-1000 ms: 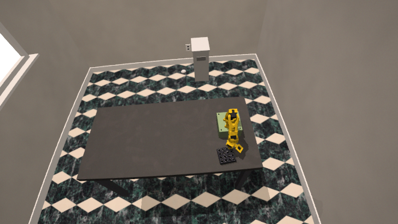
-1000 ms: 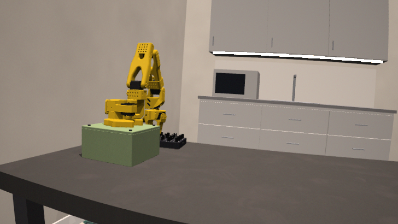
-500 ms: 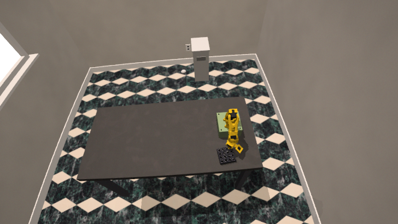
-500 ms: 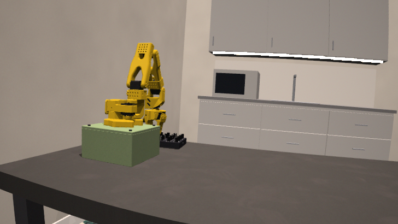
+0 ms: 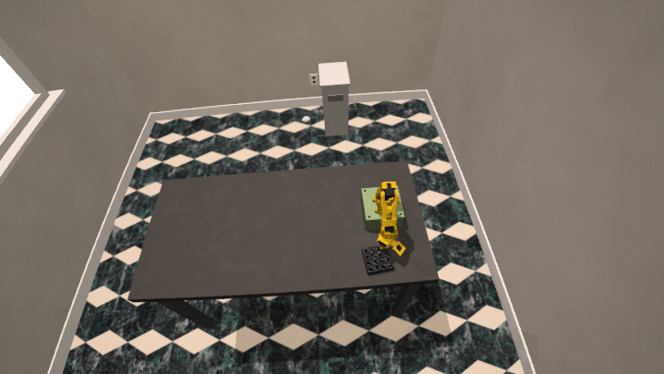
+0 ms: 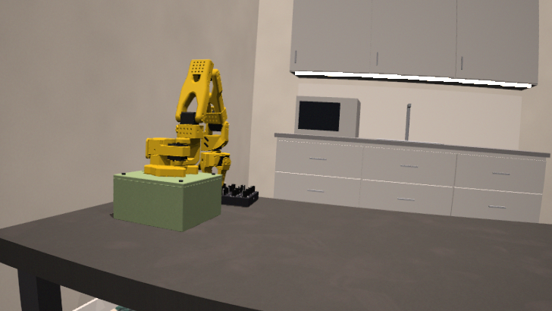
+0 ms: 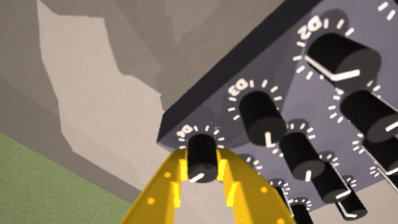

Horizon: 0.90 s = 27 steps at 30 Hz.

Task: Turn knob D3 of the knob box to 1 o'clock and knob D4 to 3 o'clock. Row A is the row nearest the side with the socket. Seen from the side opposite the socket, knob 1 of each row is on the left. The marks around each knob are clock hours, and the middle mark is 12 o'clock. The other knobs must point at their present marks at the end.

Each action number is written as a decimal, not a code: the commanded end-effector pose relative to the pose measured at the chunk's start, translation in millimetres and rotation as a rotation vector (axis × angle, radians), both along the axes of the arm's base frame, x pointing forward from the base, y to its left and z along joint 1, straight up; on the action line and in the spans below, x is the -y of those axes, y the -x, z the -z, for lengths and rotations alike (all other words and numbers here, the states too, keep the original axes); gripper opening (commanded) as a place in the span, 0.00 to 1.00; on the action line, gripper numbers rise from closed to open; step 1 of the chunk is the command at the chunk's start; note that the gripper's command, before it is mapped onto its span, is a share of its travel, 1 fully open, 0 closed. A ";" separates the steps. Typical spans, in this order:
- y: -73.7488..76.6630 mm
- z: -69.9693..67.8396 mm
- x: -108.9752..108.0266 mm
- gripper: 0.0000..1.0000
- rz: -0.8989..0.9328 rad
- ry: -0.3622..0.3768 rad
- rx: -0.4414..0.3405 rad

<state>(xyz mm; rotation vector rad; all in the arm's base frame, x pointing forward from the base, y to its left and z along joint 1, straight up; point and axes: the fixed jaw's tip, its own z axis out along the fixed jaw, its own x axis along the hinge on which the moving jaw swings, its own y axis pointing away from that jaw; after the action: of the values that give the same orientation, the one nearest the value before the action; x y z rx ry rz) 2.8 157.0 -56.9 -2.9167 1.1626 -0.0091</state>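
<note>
The yellow arm (image 6: 195, 115) stands on a green pedestal (image 6: 131, 200) near one end of the dark worktop (image 5: 260, 232) and folds down over the black knob box (image 5: 377, 260), which lies flat just past the pedestal, close to the worktop's edge.

In the wrist view the end effector (image 7: 202, 167) is closed on knob D4 (image 7: 201, 152), the corner knob of the box, one yellow finger (image 7: 176, 175) pressed against each side of the black cylinder. The knob's white pointer line shows on its end face, angled toward the lower left of that view (which mark it meets I cannot tell, the fingers cover the nearer ticks).

Knob D3 (image 7: 261, 117) stands next along the same edge row, just beside the end effector and apart from both fingers; its pointer runs toward the lower right of the view. Knob D2 (image 7: 342, 57) follows farther along that row. Further knobs of the inner rows stand behind D3, well apart from the fingers.
</note>
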 end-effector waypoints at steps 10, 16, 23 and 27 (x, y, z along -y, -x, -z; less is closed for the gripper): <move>1.1 1.3 -1.5 0.02 0.013 -0.004 -0.006; 1.5 1.3 -1.2 0.04 0.013 -0.004 -0.006; 1.8 1.3 -0.9 0.06 0.013 -0.004 -0.006; 2.0 1.3 -0.7 0.08 0.013 -0.004 -0.006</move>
<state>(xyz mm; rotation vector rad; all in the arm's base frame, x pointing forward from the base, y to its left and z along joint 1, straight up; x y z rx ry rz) 1.8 157.7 -57.1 -2.9103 1.1707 0.0004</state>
